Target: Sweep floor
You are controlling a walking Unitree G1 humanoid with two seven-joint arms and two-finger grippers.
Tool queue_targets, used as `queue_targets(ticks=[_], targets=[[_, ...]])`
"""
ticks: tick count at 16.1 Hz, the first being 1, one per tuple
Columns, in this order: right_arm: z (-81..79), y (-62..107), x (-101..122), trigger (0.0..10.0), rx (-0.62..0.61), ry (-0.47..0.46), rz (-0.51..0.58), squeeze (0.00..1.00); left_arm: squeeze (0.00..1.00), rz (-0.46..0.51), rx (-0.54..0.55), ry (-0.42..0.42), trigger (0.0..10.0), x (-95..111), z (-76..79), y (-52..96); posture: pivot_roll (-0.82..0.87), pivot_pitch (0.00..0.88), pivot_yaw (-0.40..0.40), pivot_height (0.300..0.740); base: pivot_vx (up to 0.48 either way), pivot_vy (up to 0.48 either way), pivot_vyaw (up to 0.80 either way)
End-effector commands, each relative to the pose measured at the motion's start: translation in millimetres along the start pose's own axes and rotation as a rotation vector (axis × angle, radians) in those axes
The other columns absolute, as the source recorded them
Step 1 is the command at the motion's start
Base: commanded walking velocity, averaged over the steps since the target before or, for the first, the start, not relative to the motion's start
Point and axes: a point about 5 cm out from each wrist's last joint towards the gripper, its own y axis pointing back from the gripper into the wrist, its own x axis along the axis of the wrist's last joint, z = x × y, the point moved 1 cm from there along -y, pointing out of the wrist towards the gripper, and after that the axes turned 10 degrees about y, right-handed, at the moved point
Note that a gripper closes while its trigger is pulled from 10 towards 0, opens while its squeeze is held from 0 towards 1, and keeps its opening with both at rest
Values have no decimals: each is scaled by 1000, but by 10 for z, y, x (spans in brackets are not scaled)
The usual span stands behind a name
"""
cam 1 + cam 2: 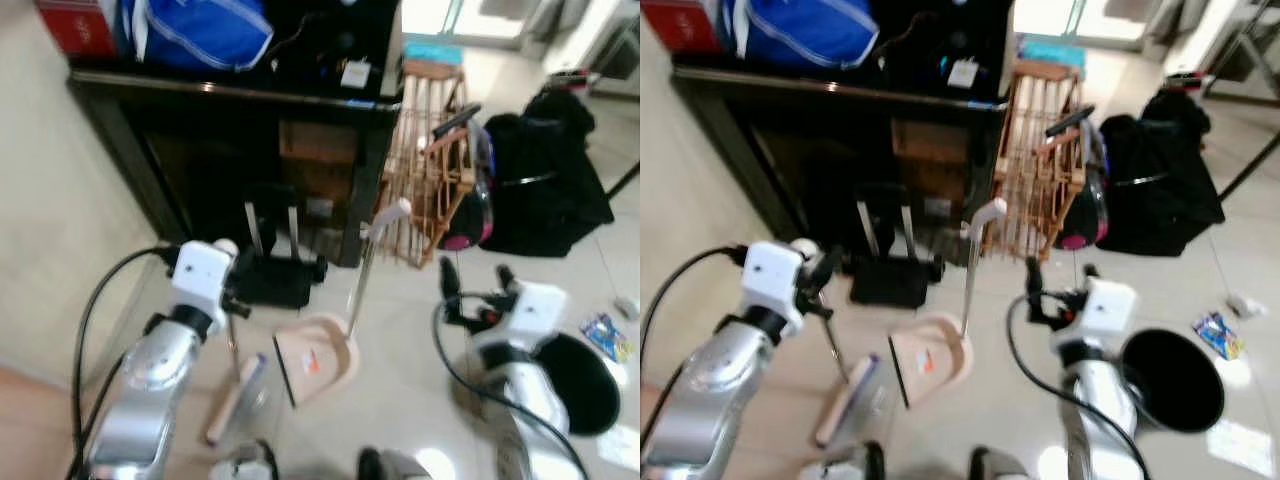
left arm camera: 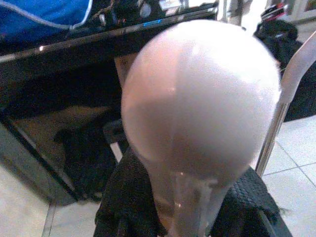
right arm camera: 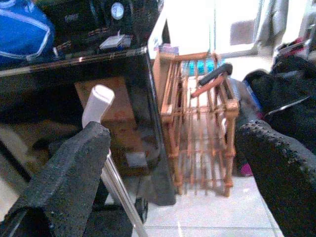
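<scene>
Broom: lower left-centre of the left eye frame, head on the tiled floor, handle rising to the left pincer. Long axis steep, a little tilted; brush end points down toward the bottom of the frame, rounded knob end up. In the left wrist view the pale knob sits just above the black fingers, which close round the shaft below it — a grip high on the handle, probably for reach and leverage in the stroke.

Dustpan: just beside the broom head, centre frame, pan flat on the floor, mouth facing lower left toward the brush. Its metal handle stands near upright, white grip at the top. Likely parked there to catch the sweepings.

Right pincer: right of centre, spread wide, holding nothing; the dustpan handle stands close by its left finger in the right wrist view, apart from it. Judged poised to take that handle.

Behind: dark cabinet, wooden rack, black bag. Black bin lower right; litter scrap on the tiles.
</scene>
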Motion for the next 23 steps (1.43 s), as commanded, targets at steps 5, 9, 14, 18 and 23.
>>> queue_targets(ticks=[5,9,14,18,23], targets=[[-35,165,20,10000,-14,-12,-53,0,0,20,-4,-5,10000,15,-21,-33,-51,69,41,740,0,456,-222],[-90,111,19,10000,7,-26,-74,0,0,27,8,-7,10000,18,-47,-32,-38,49,34,740,0,455,0],[-111,70,-8,10000,27,-11,-89,0,0,31,63,-49,10000,-4,-80,-10,-21,28,12,740,0,-197,0],[-92,31,-1,10000,36,-3,-87,0,0,34,92,20,10000,-13,-56,-39,-17,7,-1,740,0,-307,0],[-24,-10,27,10000,25,57,-82,0,0,79,118,71,10000,41,-71,-21,-10,0,-10,740,0,0,0]])
